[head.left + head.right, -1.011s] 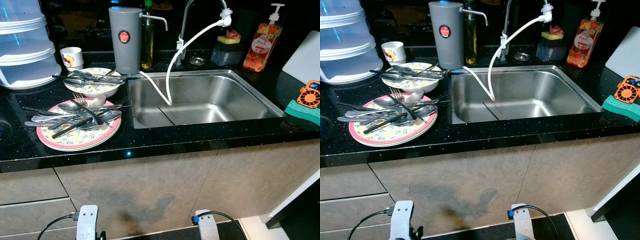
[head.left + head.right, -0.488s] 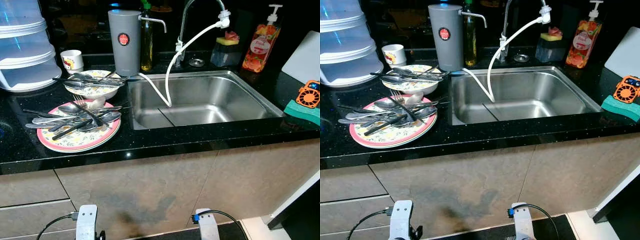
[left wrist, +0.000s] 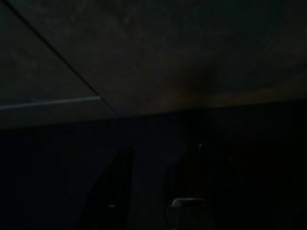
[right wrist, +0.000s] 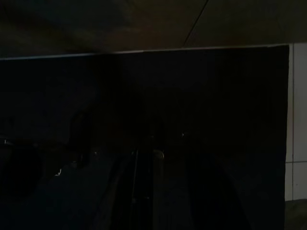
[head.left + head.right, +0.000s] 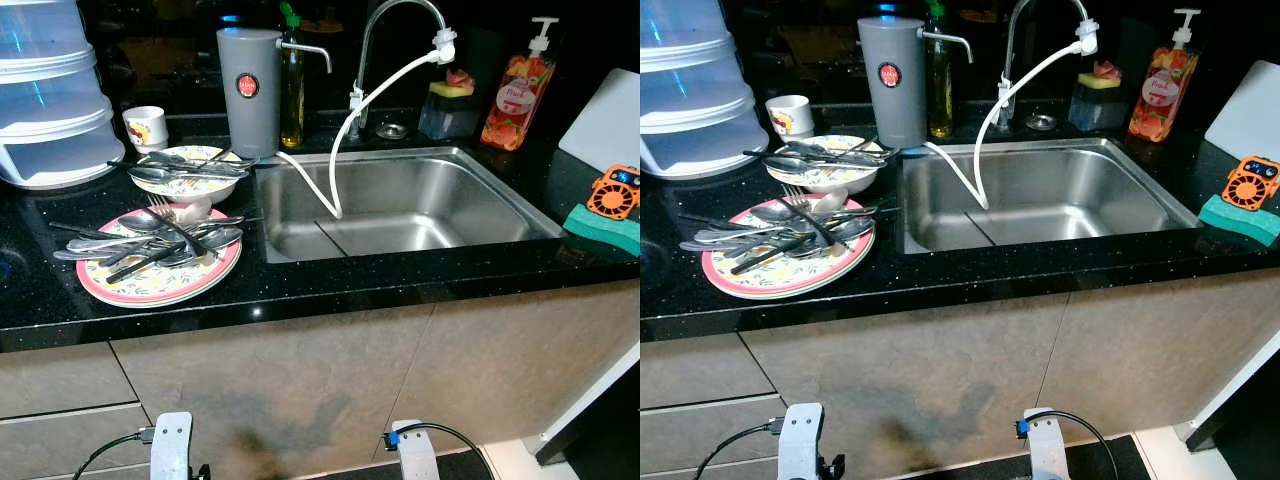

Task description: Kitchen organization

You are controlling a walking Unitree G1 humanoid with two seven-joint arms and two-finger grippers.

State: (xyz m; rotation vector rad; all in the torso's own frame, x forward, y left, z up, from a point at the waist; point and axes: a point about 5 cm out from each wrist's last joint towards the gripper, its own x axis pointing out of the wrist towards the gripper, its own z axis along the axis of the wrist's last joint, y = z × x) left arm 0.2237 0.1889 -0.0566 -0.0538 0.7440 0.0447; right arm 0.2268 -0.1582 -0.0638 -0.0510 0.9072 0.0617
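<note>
We judged the loose cutlery (image 5: 150, 235) on the pink-rimmed plate (image 5: 160, 285) near the counter's (image 5: 330, 290) front-left edge slippery, the plate fragile, best gripped by handles; both arms hung idle, finger state unclear.

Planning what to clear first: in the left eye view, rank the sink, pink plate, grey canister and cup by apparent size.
1. Sink
2. Pink plate
3. Grey canister, farther back, so its rank against the plate is unsure
4. Cup
</note>
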